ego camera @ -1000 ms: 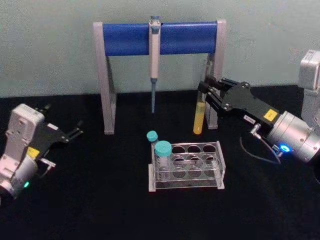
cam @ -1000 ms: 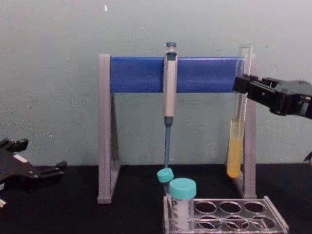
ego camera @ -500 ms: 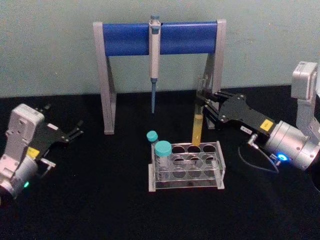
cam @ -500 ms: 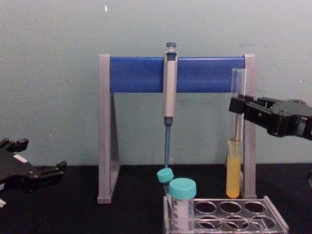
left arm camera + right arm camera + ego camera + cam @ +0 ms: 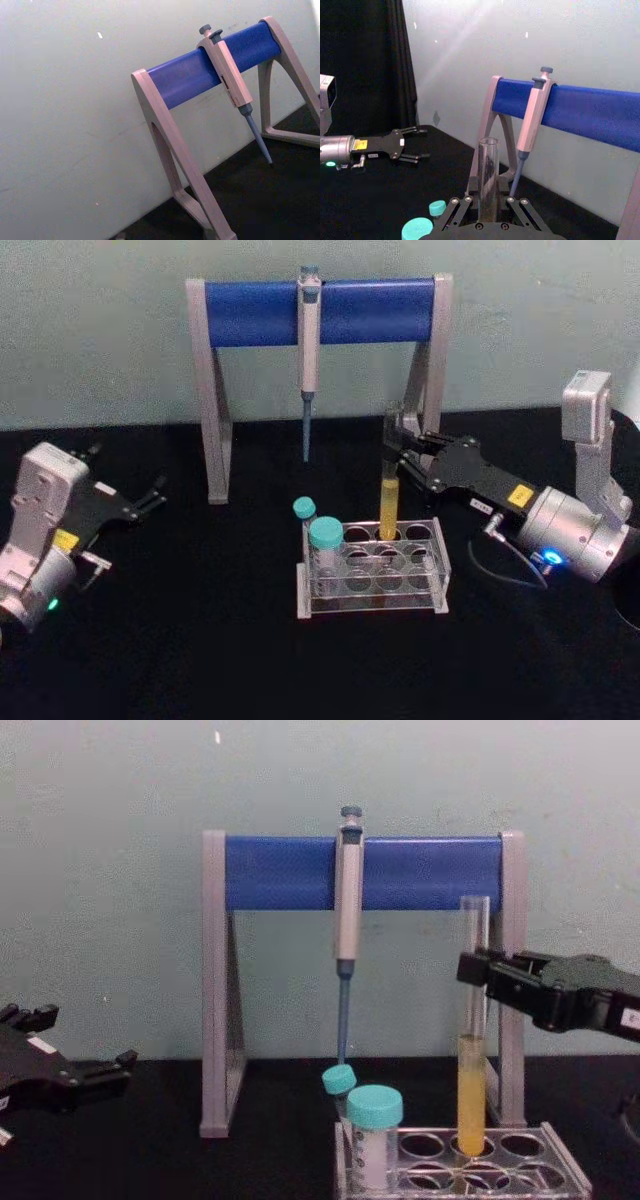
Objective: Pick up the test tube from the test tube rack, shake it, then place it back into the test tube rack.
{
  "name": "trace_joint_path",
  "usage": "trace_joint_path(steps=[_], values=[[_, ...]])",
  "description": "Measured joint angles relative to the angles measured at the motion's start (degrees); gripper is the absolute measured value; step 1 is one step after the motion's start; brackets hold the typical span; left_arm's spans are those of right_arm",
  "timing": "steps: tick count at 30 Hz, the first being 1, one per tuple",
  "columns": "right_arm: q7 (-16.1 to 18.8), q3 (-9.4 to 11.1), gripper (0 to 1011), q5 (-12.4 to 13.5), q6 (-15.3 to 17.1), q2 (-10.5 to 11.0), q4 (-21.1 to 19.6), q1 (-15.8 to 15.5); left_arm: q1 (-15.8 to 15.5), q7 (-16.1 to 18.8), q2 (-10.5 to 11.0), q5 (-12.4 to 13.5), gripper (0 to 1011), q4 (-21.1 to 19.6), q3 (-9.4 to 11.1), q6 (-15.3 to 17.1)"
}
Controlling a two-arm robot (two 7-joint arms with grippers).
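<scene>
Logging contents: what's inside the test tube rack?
Two teal-capped vials at the rack's left end; the test tube, in the right gripper, tip in a back-row hole. Its depth there is hidden.

Right arm's black gripper, reaching inward, level, clamps the clear glass test tube; left arm's black gripper parked low, fingers apart.

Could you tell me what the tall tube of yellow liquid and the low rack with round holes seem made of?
The long thin clear test tube, gripped by the right gripper, looks like glass: transparent, glossy, thin-walled. The low test tube rack looks like clear plastic: see-through walls with bright edges.
</scene>
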Motion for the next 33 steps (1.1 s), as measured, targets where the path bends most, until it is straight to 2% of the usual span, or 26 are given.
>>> trace_joint_path(steps=[33], values=[[0.2,-2.1,220,-2.8,1.3,-0.1,2.5,0.4,0.0,0.0,0.0,0.0,1001,0.0,0.0,0.0]])
